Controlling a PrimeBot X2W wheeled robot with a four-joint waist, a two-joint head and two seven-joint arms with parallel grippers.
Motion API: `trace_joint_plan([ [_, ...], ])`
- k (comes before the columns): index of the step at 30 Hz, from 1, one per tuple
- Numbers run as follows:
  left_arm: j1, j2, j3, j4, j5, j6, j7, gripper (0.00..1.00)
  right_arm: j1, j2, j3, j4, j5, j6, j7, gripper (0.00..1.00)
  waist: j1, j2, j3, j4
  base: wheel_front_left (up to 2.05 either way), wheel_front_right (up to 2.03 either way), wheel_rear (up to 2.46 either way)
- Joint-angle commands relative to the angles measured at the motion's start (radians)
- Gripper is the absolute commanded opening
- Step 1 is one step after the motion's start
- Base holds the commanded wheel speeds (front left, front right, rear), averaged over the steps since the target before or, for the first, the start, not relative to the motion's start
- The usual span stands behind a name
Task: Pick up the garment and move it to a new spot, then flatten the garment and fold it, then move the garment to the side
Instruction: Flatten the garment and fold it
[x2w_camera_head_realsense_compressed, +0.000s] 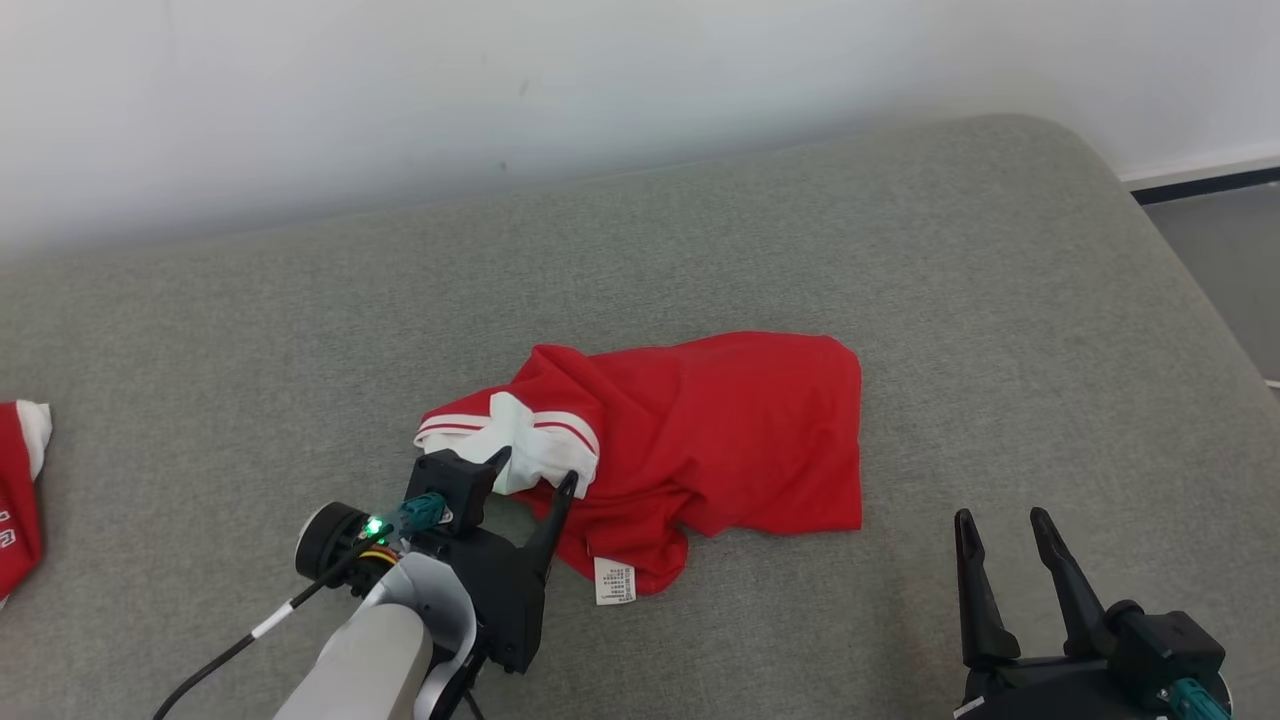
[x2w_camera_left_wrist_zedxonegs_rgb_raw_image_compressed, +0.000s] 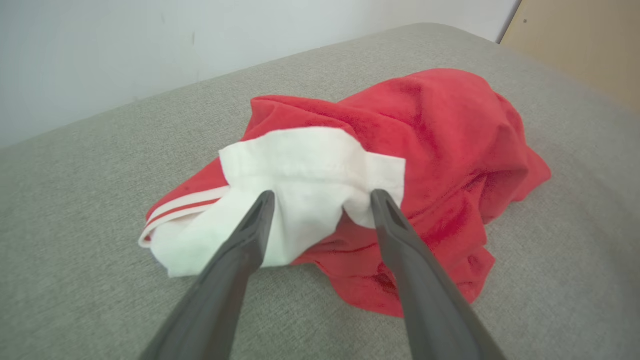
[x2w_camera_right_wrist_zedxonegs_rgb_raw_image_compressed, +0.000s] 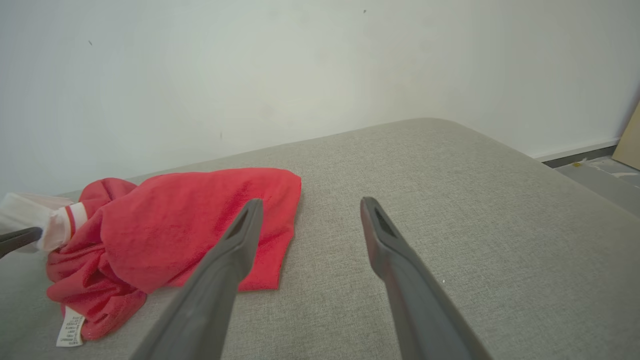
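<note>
A crumpled red garment (x2w_camera_head_realsense_compressed: 720, 430) lies near the middle of the grey cushion (x2w_camera_head_realsense_compressed: 900, 250) in front of my rig, its white sleeve end (x2w_camera_left_wrist_zedxonegs_rgb_raw_image_compressed: 300, 170) with red stripes turned toward the robot's left. My left hand (x2w_camera_head_realsense_compressed: 535, 468) sits low at that sleeve end with its two dark fingers spread wide. In the left wrist view one tip stands on each side of the white cloth, and nothing is clamped between them. I cannot tell whether the tips press on the fabric or only reach it. A white care label (x2w_camera_head_realsense_compressed: 614, 582) pokes out from the garment's near edge, just beside the left hand.

My right hand (x2w_camera_head_realsense_compressed: 1001, 516) hangs over bare cushion to the garment's right, well apart from it, fingers fully spread and holding nothing. A second red piece (x2w_camera_head_realsense_compressed: 18, 490) with white trim shows at the far left edge of the head view. A pale wall (x2w_camera_head_realsense_compressed: 500, 80) runs behind the cushion, and grey floor (x2w_camera_head_realsense_compressed: 1220, 260) shows past its right corner.
</note>
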Motion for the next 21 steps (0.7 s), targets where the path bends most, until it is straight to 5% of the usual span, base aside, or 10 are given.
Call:
trace_joint_plan([
  [1,-0.006,-0.003,0.001,0.009,-0.008,0.002,-0.005,1.00,-0.002,0.000,0.000,0.003,0.004,-0.002,-0.007,1.00,0.0000,-0.0001,-0.002,-0.012,0.00,0.00,0.00],
  [2,-0.009,-0.003,-0.002,0.022,-0.010,0.002,-0.009,1.00,-0.002,0.000,0.000,0.003,0.003,-0.002,-0.007,1.00,0.0000,-0.0001,-0.002,-0.017,0.00,0.00,0.00],
  [3,-0.012,-0.004,-0.003,0.032,-0.014,0.002,-0.016,0.87,0.000,0.000,-0.001,0.002,0.002,-0.002,-0.008,1.00,0.0000,-0.0001,-0.004,-0.020,0.00,0.00,0.00],
  [4,-0.018,-0.007,-0.002,0.039,-0.017,0.002,-0.028,0.00,0.004,0.000,-0.004,0.002,0.001,-0.002,-0.009,1.00,0.0000,-0.0001,-0.005,-0.022,0.00,0.00,0.00],
  [13,-0.066,0.006,0.050,0.026,-0.027,0.031,-0.175,0.00,0.042,0.000,-0.031,0.006,-0.006,-0.002,-0.010,1.00,0.0000,-0.0001,-0.050,0.048,0.00,0.00,0.00],
  [21,0.001,0.077,0.125,-0.164,-0.050,0.092,-0.219,0.00,0.069,0.000,-0.028,0.000,-0.003,-0.002,-0.003,1.00,0.0000,-0.0001,-0.098,0.161,0.00,0.00,0.00],
])
